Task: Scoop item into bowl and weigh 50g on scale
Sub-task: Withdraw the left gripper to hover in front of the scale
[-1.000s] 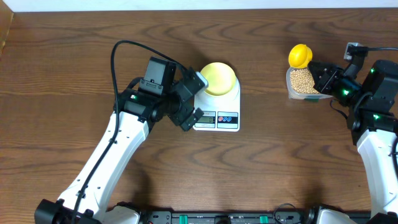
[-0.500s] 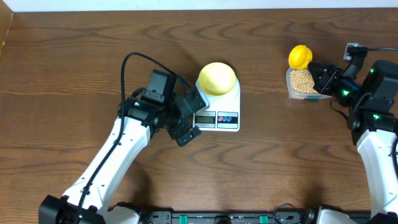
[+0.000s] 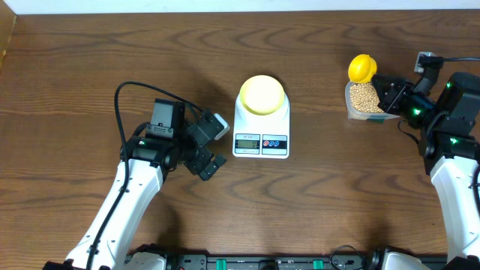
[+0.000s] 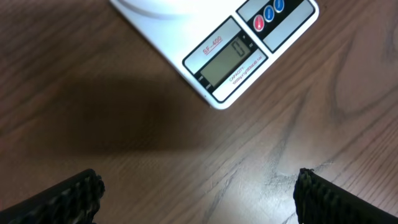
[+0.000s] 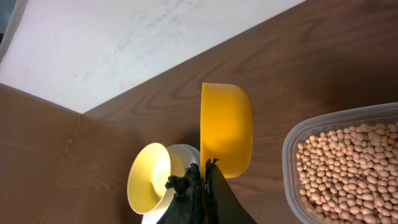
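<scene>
The pale yellow-green bowl (image 3: 261, 94) stands on the white scale (image 3: 261, 141), and nothing shows inside it. The scale's display (image 4: 230, 60) reads 0. My left gripper (image 3: 214, 145) hangs open over bare wood just left of the scale's front, its fingers (image 4: 68, 198) wide apart with nothing between them. The beans (image 3: 365, 96) fill a clear tub at the right. My right gripper (image 3: 384, 91) is shut on the handle of a yellow scoop (image 3: 361, 67), which sits at the tub's far-left corner. In the right wrist view the scoop (image 5: 225, 127) stands on edge beside the beans (image 5: 348, 163).
The clear tub (image 5: 292, 155) lies close to the right arm. A pale wall strip (image 5: 124, 37) borders the table's far edge. Bare wood lies between the scale and the tub, and in front of the scale.
My left gripper has pulled back from the scale's left side, moving left and toward the table's front. The right arm, scoop and bowl have not moved.
</scene>
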You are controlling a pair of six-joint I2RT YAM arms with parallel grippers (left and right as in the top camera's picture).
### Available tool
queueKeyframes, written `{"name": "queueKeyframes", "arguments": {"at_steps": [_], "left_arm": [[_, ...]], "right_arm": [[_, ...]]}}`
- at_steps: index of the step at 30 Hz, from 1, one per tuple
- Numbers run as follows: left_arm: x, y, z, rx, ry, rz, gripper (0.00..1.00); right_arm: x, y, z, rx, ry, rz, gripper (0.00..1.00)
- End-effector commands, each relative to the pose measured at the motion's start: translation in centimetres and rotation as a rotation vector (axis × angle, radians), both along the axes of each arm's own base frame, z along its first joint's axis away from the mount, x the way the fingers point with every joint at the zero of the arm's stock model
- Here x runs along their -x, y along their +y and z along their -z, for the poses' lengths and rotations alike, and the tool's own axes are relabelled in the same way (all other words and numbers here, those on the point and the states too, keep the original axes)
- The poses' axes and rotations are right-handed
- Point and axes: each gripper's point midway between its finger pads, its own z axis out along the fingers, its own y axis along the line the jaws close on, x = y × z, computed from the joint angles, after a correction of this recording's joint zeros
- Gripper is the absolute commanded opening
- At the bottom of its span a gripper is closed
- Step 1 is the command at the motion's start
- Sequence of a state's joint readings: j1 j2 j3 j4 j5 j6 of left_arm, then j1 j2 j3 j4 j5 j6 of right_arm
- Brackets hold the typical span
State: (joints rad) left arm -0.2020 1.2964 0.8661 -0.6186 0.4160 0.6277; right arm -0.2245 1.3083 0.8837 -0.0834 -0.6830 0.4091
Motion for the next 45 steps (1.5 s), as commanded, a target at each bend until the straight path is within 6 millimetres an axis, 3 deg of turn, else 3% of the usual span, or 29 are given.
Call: {"name": "queueKeyframes", "arguments": {"at_steps": [1, 9, 16, 18, 27, 34, 45], "left_arm": [[-0.1, -0.2, -0.3, 0.026, 0.003, -0.008, 0.99], [-0.6, -0.5, -0.9, 0.068, 0.000, -0.062, 0.99], [-1.5, -0.7, -5.4, 0.123, -0.241, -0.037, 1.00], [-0.9, -0.3, -5.3, 0.128, -0.270, -0.043, 1.00], [2.5, 0.7, -0.8, 0.126, -0.209, -0.077, 1.00], [2.2, -1.4, -2.6, 0.243, -0.257, 0.001, 0.99], [2.1, -1.4, -2.7, 0.255, -0.251, -0.016, 0.99]], "right_arm": [[-0.4, -0.4, -1.3, 0.021, -0.038, 0.004, 0.01], [-0.4, -0.4, -1.3, 0.021, -0.037, 0.004, 0.01], [-0.1, -0.2, -0.6, 0.012, -0.003, 0.001, 0.02], [0.0, -0.1, -0.5, 0.009, 0.007, 0.000, 0.02], [0.0, -0.4, -0.2, 0.025, 0.011, 0.010, 0.01], [0.2, -0.3, 0.1, 0.019, 0.032, 0.010, 0.01], [0.2, -0.5, 0.3, 0.025, 0.036, 0.019, 0.01]]}}
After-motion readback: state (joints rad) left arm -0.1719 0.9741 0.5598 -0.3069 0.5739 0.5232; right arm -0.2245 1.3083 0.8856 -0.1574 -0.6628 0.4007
